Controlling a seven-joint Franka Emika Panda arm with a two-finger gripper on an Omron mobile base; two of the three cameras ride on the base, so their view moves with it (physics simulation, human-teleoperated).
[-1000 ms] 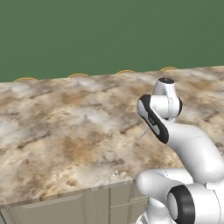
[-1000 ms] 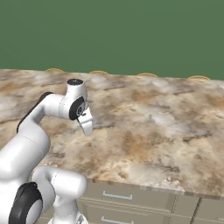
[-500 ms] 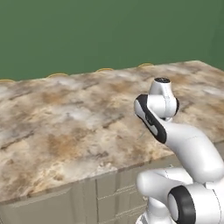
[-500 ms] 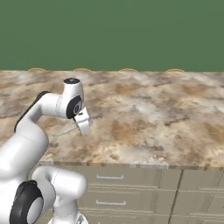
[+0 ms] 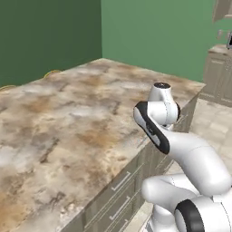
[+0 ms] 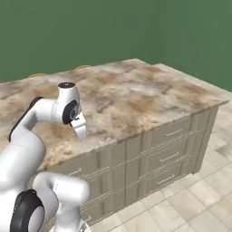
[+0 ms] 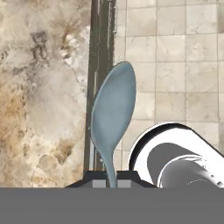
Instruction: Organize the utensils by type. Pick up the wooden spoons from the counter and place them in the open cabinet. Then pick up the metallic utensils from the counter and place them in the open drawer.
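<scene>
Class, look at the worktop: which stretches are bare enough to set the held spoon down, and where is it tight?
The counter is bare from the green wall to its front edge. It is tight only beside the arm, where the gripper, shut on the metal spoon, hangs over that edge.

One blue-grey spoon [image 7: 113, 111], one counter [image 6: 136, 97], six drawer fronts [image 6: 170, 156]

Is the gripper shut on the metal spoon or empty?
Shut on it: in the hand view the blue-grey spoon rises from between the gripper fingertips.
</scene>
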